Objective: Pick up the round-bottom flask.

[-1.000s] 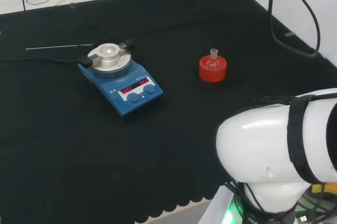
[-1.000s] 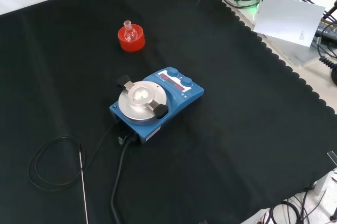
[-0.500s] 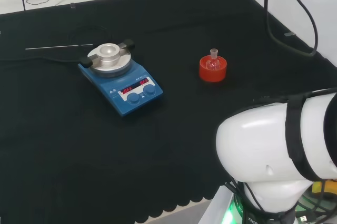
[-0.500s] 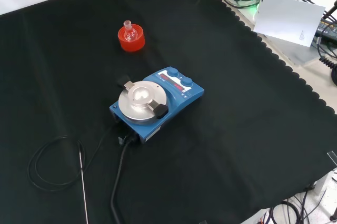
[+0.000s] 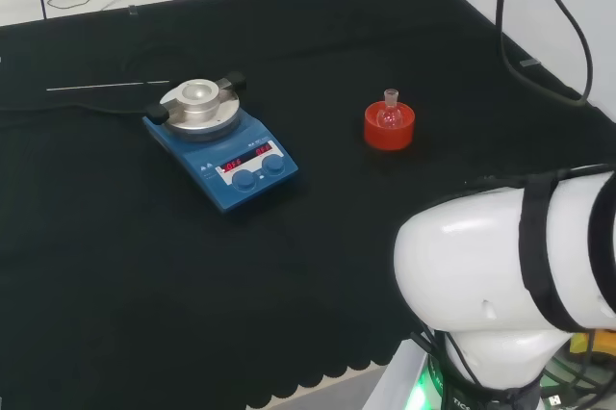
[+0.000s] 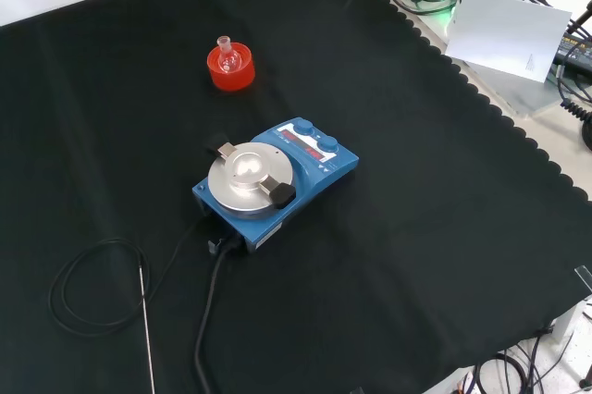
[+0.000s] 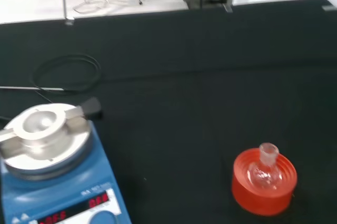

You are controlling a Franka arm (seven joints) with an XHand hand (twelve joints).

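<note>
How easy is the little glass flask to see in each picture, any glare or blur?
Head view: the round-bottom flask is tiny, pink against its red stand. Front view: similar, small bright glint on the glass. Wrist view: larger but soft-edged, clear neck pale against black cloth.

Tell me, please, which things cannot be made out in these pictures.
- Round-bottom flask: clear glass; no view settles whether it holds anything. Small in the head view and the front view.
- Blue hotplate stirrer: the wrist view's edge cuts off its front and its display.
- Red ribbed stand: the flask's bottom sits down in it, hidden.
</note>
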